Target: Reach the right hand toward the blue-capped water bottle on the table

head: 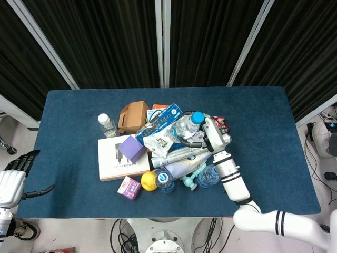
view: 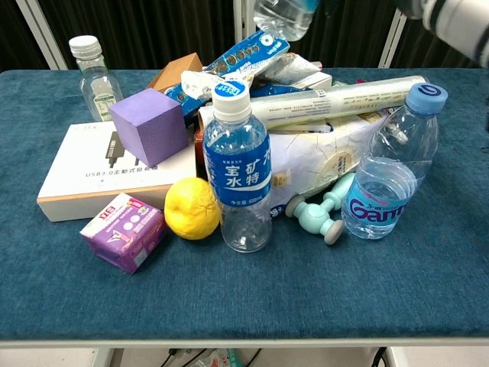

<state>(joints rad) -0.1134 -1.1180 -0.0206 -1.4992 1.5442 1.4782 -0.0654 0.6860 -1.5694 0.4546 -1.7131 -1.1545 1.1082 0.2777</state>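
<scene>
My right hand grips a clear water bottle with a blue cap and holds it in the air over the middle of the pile. In the chest view only the bottle's lower part shows at the top edge, with my right forearm at the upper right. My left hand hangs off the table's left front corner, fingers apart and holding nothing. A second blue-capped bottle stands on the blue table at the pile's front right.
The pile holds a white-capped bottle, a lemon, a purple cube, a white box, a purple packet, a mint dumbbell, a long white roll, a brown carton and a small bottle.
</scene>
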